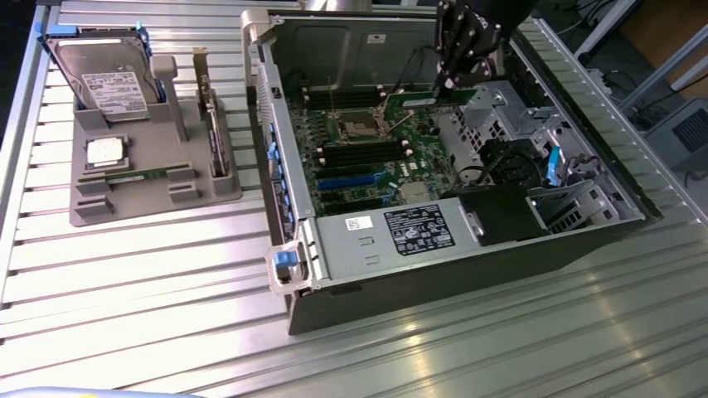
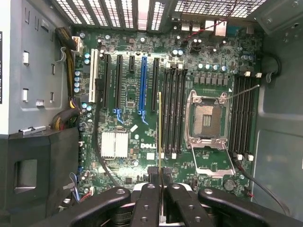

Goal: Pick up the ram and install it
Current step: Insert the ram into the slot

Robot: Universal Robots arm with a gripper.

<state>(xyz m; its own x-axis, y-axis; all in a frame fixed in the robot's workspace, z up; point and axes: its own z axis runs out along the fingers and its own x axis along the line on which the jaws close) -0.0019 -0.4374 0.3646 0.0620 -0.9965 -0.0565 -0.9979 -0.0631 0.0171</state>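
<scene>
Gripper (image 2: 161,189) jaws clamped on ram (image 2: 159,127), edge-on over motherboard (image 2: 128,118), inside case (image 1: 443,282), one o'clock in exterior view.

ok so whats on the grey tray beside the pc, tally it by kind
hard drive: 1
silver processor chip: 1
green ram stick: 1
upright expansion card: 1
total on the grey tray: 4
</scene>
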